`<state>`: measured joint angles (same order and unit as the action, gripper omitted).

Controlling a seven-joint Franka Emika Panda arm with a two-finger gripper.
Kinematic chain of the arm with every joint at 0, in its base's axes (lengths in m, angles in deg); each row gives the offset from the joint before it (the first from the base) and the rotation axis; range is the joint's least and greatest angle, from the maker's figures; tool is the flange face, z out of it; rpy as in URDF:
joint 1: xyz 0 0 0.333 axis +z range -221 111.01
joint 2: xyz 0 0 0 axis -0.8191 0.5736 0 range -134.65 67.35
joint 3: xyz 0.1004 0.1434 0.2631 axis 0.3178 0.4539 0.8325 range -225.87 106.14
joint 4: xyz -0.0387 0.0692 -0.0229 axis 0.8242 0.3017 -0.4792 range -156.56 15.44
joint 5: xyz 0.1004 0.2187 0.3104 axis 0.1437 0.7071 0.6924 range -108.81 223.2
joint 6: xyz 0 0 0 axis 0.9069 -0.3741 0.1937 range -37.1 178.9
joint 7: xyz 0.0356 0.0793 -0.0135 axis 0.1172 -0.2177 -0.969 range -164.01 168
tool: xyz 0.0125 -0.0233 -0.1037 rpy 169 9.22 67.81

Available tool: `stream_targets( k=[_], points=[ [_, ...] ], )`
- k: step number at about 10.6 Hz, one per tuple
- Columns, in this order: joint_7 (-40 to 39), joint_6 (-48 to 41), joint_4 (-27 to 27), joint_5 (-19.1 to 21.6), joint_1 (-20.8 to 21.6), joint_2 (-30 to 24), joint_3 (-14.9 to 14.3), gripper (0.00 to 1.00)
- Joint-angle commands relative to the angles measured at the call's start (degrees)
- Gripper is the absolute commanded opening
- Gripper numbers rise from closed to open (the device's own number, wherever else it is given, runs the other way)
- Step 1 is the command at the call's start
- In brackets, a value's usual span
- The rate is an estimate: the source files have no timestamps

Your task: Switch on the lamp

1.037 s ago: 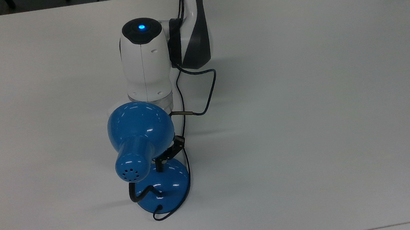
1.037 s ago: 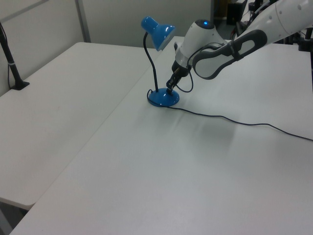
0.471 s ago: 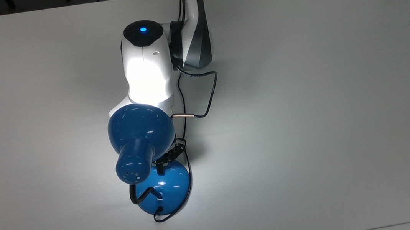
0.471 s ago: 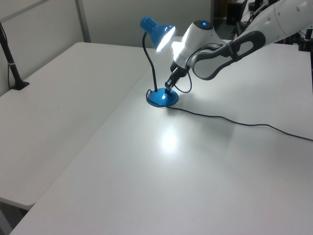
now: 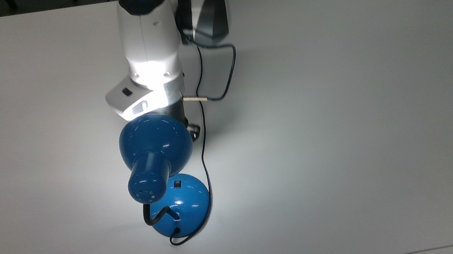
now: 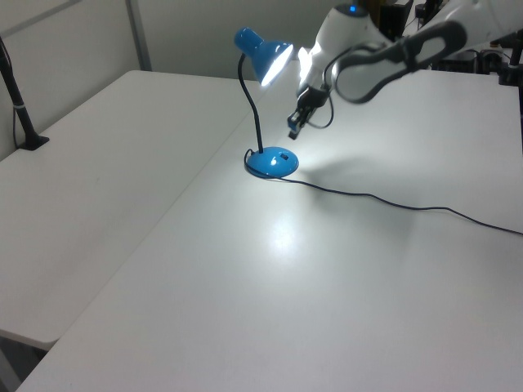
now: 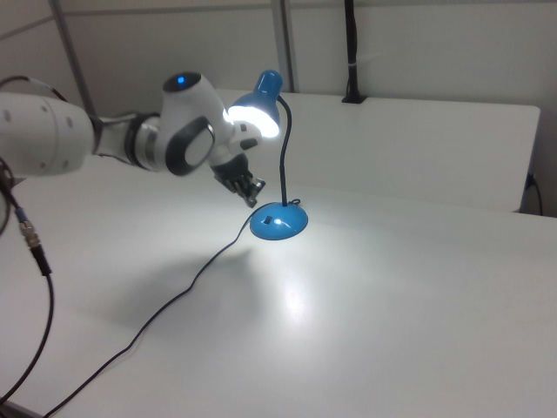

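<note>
1. One glossy blue desk lamp (image 6: 265,57) with domed shade, black gooseneck and round base stands near the white table's (image 5: 359,129) middle, lit; bright pool on the tabletop.
2. Small black switch (image 5: 177,184) on the base sits uncovered.
3. Black two-finger gripper (image 6: 295,124) hangs above the base, apart from it; fingers closed.
4. Judgement: task looks done; lift straight up, clear of shade and black cord (image 6: 384,200).

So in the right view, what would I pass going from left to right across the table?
The robot arm → its gripper → the lamp, lit, its base on the table → the black post clamped at the far edge.
</note>
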<state>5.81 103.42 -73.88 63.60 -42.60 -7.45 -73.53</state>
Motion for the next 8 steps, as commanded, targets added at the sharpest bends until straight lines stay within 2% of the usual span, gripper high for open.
stream_targets(
  k=[1,2,3,4,5,8],
  points=[
    [-0.56,-23.44,-5.12,-3.40,-0.34,-14.39,-0.40,0.14],
    [-0.57,-28.56,-4.94,-4.03,-1.22,-16.59,-0.40,0.38],
    [-0.74,-32.87,-4.94,-4.30,-2.01,-18.62,-0.40,0.82],
    [-1.18,-36.83,-4.59,-6.74,-2.28,-20.03,-0.23,1.00],
    [-2.49,-40.61,-3.72,-8.67,-2.28,-20.39,-0.22,1.00],
    [-2.68,-43.55,-1.52,-8.87,-2.81,-19.87,-0.22,1.00]
  ],
)
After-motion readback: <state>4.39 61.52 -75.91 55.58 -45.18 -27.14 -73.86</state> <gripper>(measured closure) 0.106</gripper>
